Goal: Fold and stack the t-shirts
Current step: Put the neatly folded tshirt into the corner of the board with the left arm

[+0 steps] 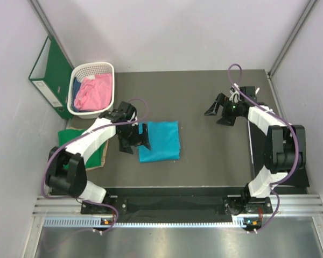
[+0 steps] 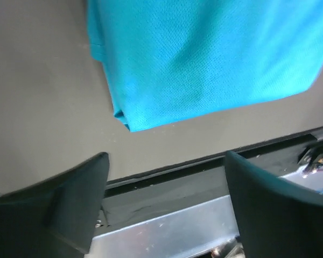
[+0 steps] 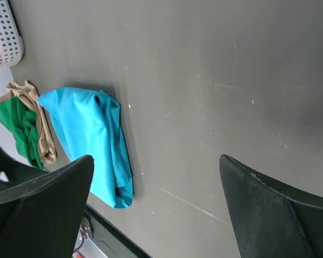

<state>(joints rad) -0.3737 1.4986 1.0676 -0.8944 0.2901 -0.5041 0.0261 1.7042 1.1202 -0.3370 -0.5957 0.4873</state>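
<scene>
The folded teal-blue cloth t-shirt (image 1: 159, 141) lies flat on the dark grey table (image 1: 204, 156) just 9 o'clock of centre, a near-square packet whose slightly longer axis runs 12 to 6 o'clock, collar hidden. We find the left claw (image 1: 135, 141) wide and empty at its 9 o'clock edge, the right claw (image 1: 218, 114) wide and empty near 2 o'clock. To stack it well, we judge, pinch every layer at that edge and carry it flat.
</scene>
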